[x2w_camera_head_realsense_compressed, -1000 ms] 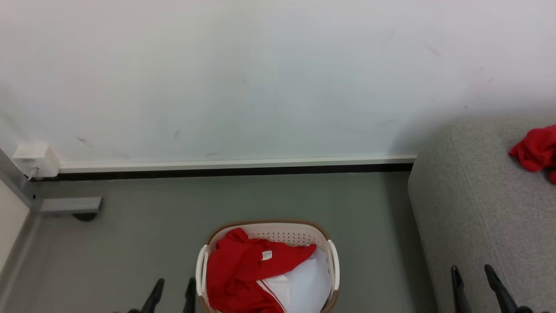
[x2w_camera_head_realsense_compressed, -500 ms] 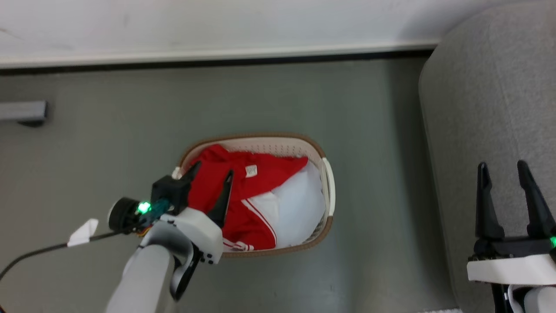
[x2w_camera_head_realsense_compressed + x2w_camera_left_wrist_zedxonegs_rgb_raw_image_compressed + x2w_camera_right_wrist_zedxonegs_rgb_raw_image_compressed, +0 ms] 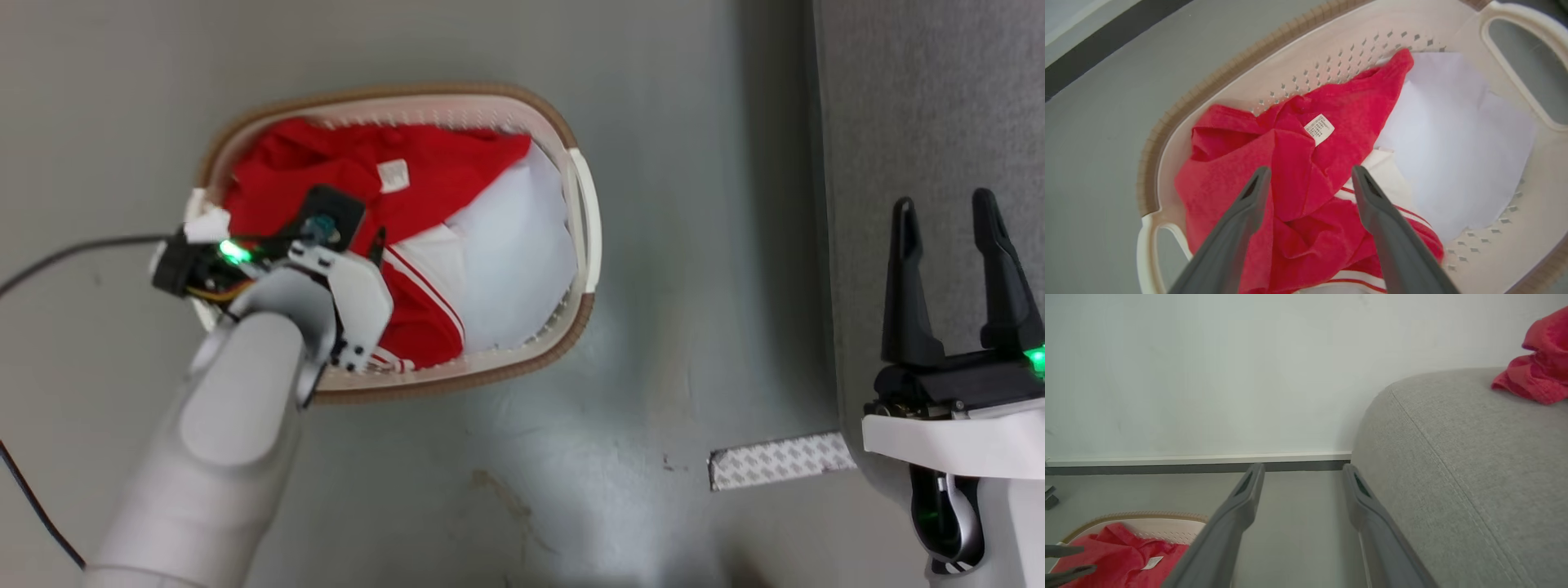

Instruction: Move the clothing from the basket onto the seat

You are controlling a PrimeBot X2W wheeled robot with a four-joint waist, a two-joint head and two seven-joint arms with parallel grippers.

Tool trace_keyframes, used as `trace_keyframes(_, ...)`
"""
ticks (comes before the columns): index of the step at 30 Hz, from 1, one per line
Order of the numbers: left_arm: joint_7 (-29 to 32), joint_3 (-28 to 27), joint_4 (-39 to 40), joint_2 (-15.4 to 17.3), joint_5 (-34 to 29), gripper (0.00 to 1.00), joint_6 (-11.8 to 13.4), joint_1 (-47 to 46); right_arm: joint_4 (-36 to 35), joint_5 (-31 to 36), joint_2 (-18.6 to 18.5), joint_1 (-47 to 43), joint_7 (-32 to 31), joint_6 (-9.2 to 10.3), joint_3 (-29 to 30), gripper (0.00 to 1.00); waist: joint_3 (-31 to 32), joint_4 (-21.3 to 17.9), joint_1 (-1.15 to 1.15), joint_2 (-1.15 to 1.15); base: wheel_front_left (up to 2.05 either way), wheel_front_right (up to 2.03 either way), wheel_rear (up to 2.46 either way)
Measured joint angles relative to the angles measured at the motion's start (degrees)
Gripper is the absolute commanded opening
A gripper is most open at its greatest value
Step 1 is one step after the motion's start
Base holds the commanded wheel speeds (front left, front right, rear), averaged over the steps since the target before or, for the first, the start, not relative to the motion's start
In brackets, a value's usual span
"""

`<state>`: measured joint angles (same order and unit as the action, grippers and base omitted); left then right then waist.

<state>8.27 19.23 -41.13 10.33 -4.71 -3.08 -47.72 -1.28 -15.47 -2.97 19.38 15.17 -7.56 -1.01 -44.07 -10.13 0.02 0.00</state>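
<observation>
The red clothing (image 3: 441, 167) with white stripes lies crumpled in the oval white basket (image 3: 581, 204) on the floor. My left gripper (image 3: 353, 233) points down into the basket. In the left wrist view it is open (image 3: 1310, 169), its two fingers either side of a raised fold of the clothing (image 3: 1224, 179); whether they touch the fabric I cannot tell. The basket's perforated wall (image 3: 1331, 61) curves behind. My right gripper (image 3: 943, 208) stands open and empty at the edge of the grey seat (image 3: 922, 98). It also shows open (image 3: 1302, 467) beside the seat (image 3: 1453, 457).
A plain white cloth (image 3: 1453, 143) fills the basket's right half. Another red garment (image 3: 1535, 371) lies on the seat. A strip of patterned tape (image 3: 775, 461) is stuck to the grey floor by the seat's base. A black cable (image 3: 73, 249) trails left. A wall and baseboard (image 3: 1200, 459) stand behind.
The head camera has tilted down, so the whole picture shifted. My left arm has reached over the basket and lowered its open gripper onto the red clothing. The right gripper stays open.
</observation>
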Motion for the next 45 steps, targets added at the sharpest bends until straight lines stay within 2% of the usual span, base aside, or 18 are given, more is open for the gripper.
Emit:
trace_keyframes(6,1.8,1.2,-3.2,2.6,-3.0,1.0,1.8,-6.0,-0.1,-2.0,0.0,0.7,0.0,0.0,-1.9,1.0,-3.9,-2.3,0.0,0.0,0.0,0.0,0.0)
trace_keyframes(10,2.7,1.8,-4.1,3.9,-3.8,1.0,2.0,-8.4,0.1,-3.5,0.0,1.0,0.0,0.0,-2.5,1.0,-4.6,-3.4,-0.01,0.0,0.0,0.0,0.0)
trace_keyframes(17,5.1,3.6,-5.3,6.8,-5.4,1.0,0.6,-10.0,0.6,-6.1,0.0,1.4,0.0,0.0,-4.0,1.0,-5.1,-4.7,-0.02,0.0,0.0,0.0,0.0)
trace_keyframes(32,12.0,7.1,-4.5,10.6,-6.2,1.0,-2.8,-12.9,1.5,-10.5,0.0,1.8,0.0,0.0,-6.7,1.0,-7.6,-6.6,-0.02,0.0,0.0,0.0,0.0)
trace_keyframes(45,16.6,9.2,0.2,13.2,-6.0,1.0,-3.4,-12.6,1.7,-13.1,0.0,2.5,0.0,0.0,-8.0,1.0,-9.3,-7.5,-0.02,0.0,0.0,0.0,0.0)
